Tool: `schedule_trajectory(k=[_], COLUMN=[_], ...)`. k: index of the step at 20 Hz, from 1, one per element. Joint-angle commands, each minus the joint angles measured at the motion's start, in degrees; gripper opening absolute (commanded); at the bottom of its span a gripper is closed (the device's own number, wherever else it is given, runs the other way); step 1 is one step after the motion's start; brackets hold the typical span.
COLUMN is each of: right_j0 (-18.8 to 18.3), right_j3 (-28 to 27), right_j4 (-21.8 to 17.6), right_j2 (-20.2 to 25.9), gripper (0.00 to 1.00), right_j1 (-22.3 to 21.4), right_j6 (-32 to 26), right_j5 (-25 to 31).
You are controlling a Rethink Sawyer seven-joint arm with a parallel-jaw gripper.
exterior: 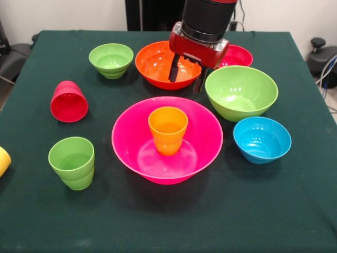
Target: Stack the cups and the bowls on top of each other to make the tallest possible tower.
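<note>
Gripper: red-bodied, upper centre of frame, two dark fingers pointing down and spread apart, nothing between them. It hangs above the gap between the large orange bowl and the large green bowl.

Large orange bowl: upright, just left of the gripper; one finger shows against its inner wall.

Small red bowl: upright, just right of the gripper body and partly hidden by it.

Large green bowl: upright, lower right of the gripper, close by.

Pink bowl: widest piece, centre of frame, below the gripper; the likely tower base.

Orange cup: upright inside the pink bowl, mouth up, straight below the gripper.

Small blue bowl: upright, right of centre.

Small green bowl: upright, upper left.

Red cup: on its side, left.

Green cup: upright, lower left.

Yellow cup: cut off by the left edge.

Handling, judged: all are glossy thin plastic, so probably light, stiff and slippery. Bowls are best pinched over the rim wall; cups across the mouth or by one wall. Light pieces may slide or tip when nudged.
</note>
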Motion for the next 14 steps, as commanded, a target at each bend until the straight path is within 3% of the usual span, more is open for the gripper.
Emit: schedule_trajectory(k=[1, 4, 11, 14], right_j0=[2.57, 1.92, 3.52, 3.53], right_j3=[-0.28, -0.08, 1.36, 0.28], right_j4=[4.66, 5.41, 9.79, 11.84], right_j2=[-3.47, -3.37, -6.48, -7.68], gripper=[1.0, 1.0, 1.0, 1.0], right_j1=[4.88, 5.34, 6.35, 7.36], right_j6=[16.96, 16.71, 23.87, 24.61], right_j5=[-2.7, -3.41, -7.26, -3.84])
